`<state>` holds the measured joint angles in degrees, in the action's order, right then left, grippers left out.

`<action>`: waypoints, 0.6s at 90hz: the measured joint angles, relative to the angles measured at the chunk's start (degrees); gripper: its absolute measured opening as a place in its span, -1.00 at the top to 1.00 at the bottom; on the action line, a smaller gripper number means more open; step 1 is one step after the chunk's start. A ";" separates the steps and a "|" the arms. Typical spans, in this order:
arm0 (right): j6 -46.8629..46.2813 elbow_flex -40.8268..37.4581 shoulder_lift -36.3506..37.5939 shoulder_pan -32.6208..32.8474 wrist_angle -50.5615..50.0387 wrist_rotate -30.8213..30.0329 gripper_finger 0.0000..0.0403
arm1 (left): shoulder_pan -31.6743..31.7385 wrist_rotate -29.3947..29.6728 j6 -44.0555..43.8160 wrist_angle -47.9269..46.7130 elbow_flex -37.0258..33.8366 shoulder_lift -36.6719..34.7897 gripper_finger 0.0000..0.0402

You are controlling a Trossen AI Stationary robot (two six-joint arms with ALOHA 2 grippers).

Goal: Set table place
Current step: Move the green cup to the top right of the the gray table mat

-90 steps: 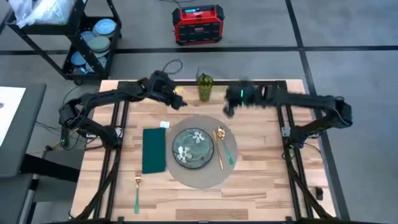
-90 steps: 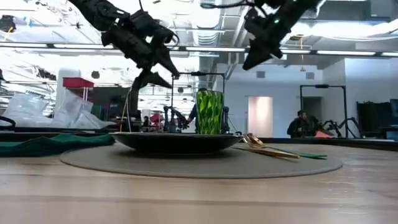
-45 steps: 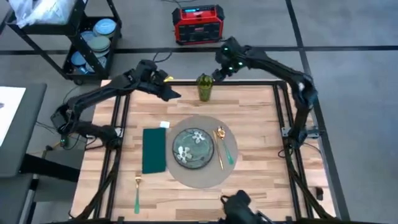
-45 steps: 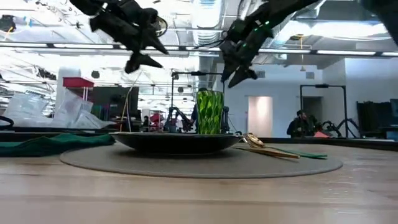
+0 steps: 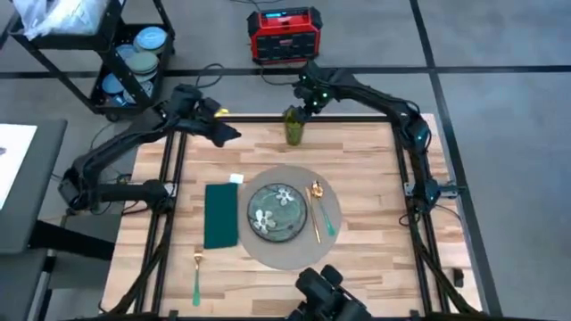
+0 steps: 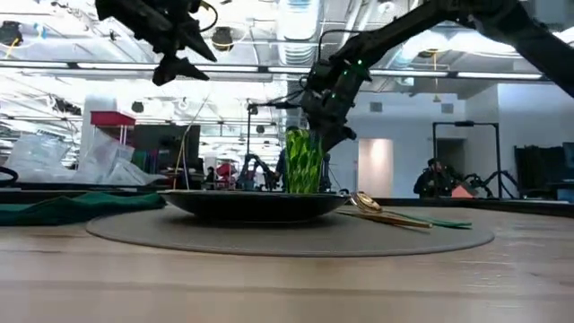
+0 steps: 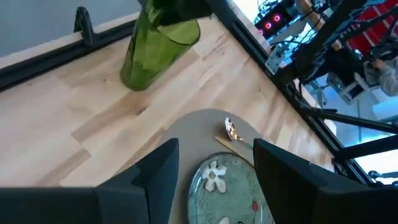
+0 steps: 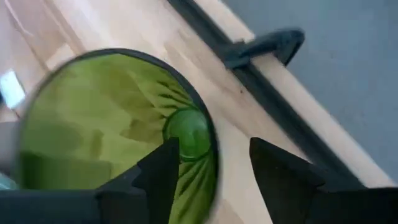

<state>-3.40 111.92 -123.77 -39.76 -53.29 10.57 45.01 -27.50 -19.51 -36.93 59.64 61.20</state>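
Butcher-block table (image 5: 366, 169), round grey placemat (image 5: 290, 251), right tool (image 5: 303, 109) over ribbed green glass (image 5: 293, 126)

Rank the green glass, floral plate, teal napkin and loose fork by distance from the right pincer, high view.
1. Green glass, directly under the right pincer, far edge.
2. Floral plate, on the placemat.
3. Teal napkin, left of the plate.
4. Fork, near-left corner.
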 joint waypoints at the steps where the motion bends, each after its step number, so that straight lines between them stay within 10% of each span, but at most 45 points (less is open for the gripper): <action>1: -0.01 0.00 -0.14 0.02 -0.43 -0.07 0.21 | 0.00 0.04 -0.01 -0.24 0.00 -0.03 0.07; 18: 3.43 -0.02 0.29 1.42 -5.30 -5.81 0.92 | 0.00 0.35 0.99 -4.84 0.00 -0.73 0.07; 54: 4.57 -0.37 6.90 2.85 -28.34 -14.53 1.00 | 0.07 1.47 0.91 -16.58 -0.02 -3.36 0.07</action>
<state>1.17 111.55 -116.87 -36.91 -81.63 -3.95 45.08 -26.02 -18.60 -53.51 59.61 57.85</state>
